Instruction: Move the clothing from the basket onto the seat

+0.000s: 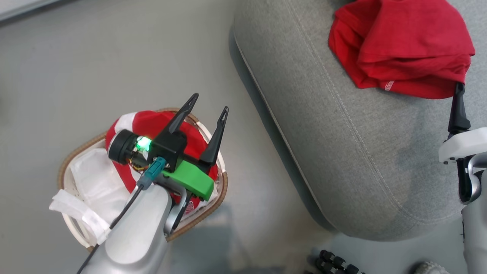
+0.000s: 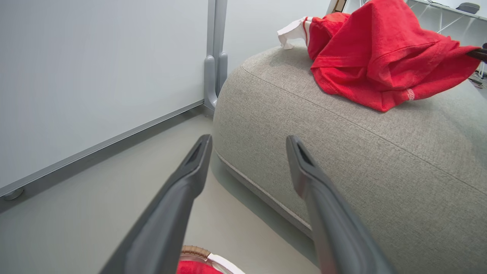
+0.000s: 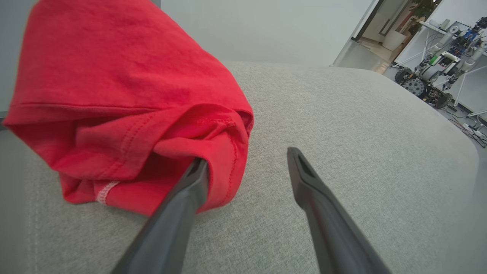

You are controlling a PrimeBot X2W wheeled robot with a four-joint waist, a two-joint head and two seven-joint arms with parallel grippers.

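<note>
One red garment with white stripes (image 1: 152,125) lies in the white basket with the brown rim (image 1: 218,190), beside its white liner (image 1: 95,182). My left gripper (image 1: 210,103) hovers open above that basket, holding nothing, its fingers (image 2: 190,171) pointing towards the grey sofa (image 1: 342,133). The other red garment (image 1: 399,45) lies crumpled on the sofa. My right gripper (image 3: 247,158) is open at that garment's edge (image 3: 125,95). Its left finger (image 3: 190,190) touches the hem and the other stands over bare sofa fabric (image 3: 342,133).
Grey floor (image 1: 95,68) surrounds the basket, with a narrow strip between it and the sofa. A white wall panel with a grey post (image 2: 215,68) stands behind the sofa. Black wheels (image 1: 335,262) show near the sofa's front corner. Other robots (image 3: 433,76) stand far off.
</note>
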